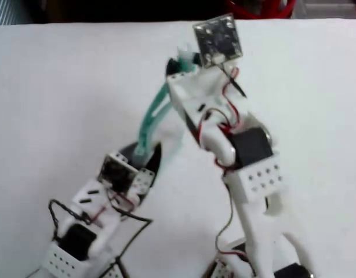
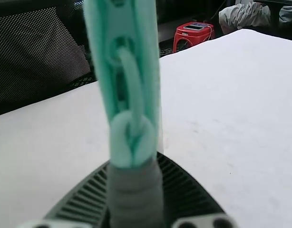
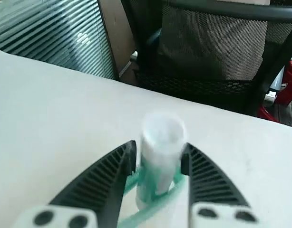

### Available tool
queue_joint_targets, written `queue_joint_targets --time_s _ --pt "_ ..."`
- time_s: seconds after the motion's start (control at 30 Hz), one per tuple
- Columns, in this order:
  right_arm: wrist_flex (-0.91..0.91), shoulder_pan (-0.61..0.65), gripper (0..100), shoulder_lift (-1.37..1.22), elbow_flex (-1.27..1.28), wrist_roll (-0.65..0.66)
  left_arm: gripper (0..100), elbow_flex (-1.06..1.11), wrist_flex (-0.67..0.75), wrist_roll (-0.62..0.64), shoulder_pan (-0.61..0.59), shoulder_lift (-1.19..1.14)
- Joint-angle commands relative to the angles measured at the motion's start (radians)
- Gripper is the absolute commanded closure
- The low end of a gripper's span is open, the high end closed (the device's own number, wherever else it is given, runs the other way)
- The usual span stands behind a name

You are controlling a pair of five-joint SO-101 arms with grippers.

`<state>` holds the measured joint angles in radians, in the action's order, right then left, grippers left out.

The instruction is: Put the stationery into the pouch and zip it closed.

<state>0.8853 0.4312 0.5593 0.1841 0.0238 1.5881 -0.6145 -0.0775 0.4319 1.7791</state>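
The right gripper point(image 3: 158, 154) had its jaws pressed against the white-capped end of the teal stationery piece point(image 3: 160, 135). The teal-edged pouch ran from there to the left gripper point(image 1: 144, 153), which was closed narrowly on its grey end. Both arms leaned in over the white table point(image 1: 62, 87), their grippers near each other and bridged by the pouch.

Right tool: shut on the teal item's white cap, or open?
Shut, apparently: the right tool has a finger against each side of the teal item's white cap.
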Motion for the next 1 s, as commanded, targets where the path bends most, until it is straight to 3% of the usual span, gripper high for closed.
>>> queue_joint_targets --time_s 0.0,0.33,0.4,0.53,0.57,0.83,0.97 --pt "0.033 0.004 73.8 0.111 -0.008 0.003 96 -0.015 0.003 -0.009 0.007 0.027" --pt "0.148 0.048 81.2 0.205 -0.023 0.031 96 -0.015 0.000 -0.009 0.007 0.027" --pt "0.231 0.120 83.5 0.205 -0.038 0.152 96 -0.015 0.000 -0.009 0.007 0.027" --pt "0.381 0.294 87.8 0.203 -0.040 0.555 96 -0.015 0.000 -0.009 0.007 0.028" --pt "0.406 0.318 88.0 0.200 -0.040 0.603 96 -0.015 0.000 -0.009 0.007 0.028" --pt "0.460 0.354 81.6 0.205 -0.043 0.559 96 -0.015 0.000 -0.009 0.005 0.028" --pt "0.542 0.380 75.7 0.236 -0.055 0.680 96 -0.012 0.002 -0.009 0.005 0.028"
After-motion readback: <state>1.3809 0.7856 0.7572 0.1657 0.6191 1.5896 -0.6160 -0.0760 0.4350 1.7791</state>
